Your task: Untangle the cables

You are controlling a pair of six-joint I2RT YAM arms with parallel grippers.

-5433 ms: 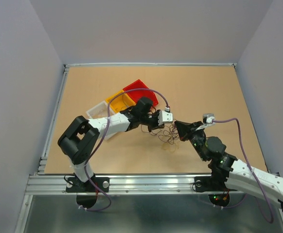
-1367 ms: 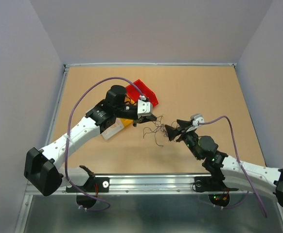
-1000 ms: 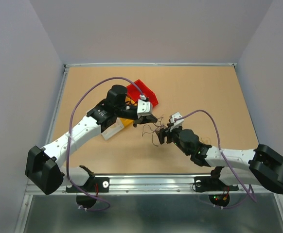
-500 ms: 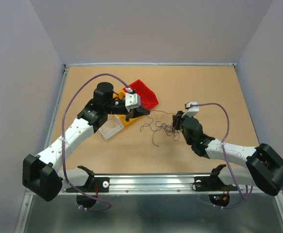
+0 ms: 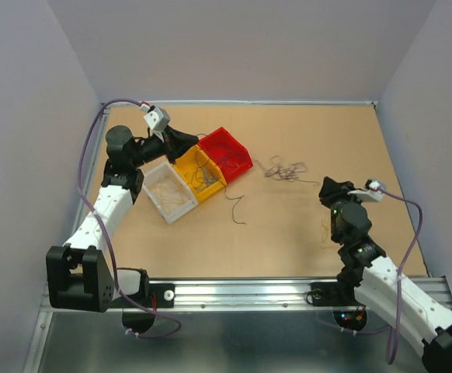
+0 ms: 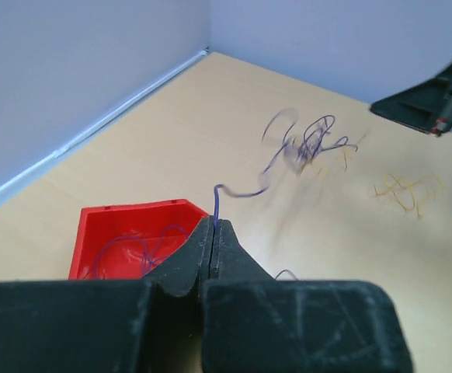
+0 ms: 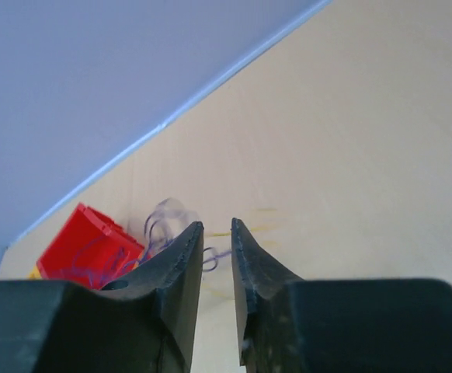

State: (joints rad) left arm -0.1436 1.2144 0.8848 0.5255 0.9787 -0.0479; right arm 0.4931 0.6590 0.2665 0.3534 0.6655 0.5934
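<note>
Cables [image 5: 284, 169] hang clumped above tabletop [image 5: 327, 132]; left pincer [image 6: 213, 226] clamps a purple strand [image 6: 241, 191], right pincer [image 7: 217, 233] stands slightly parted, empty. Risk: pulling tightens the snarl.

Free room: bare tabletop [image 5: 342, 132], far right.
Obstacles: red bin [image 5: 237, 145], yellow bin [image 5: 209, 192], white bin [image 5: 181, 214] left; loose cables [image 5: 284, 169] centre.

Red bin [image 5: 211, 137]: open-topped plastic tray, set at a diagonal on the table.
Yellow bin [image 5: 187, 155]: touching the red bin's near-left side, same diagonal.
White bin [image 5: 153, 169]: next in the row, beyond the yellow bin from the red bin.
Table [image 5: 327, 140]: light wood top under the red bin.
Wall [image 5: 241, 47]: plain pale grey, behind the red bin.
</note>
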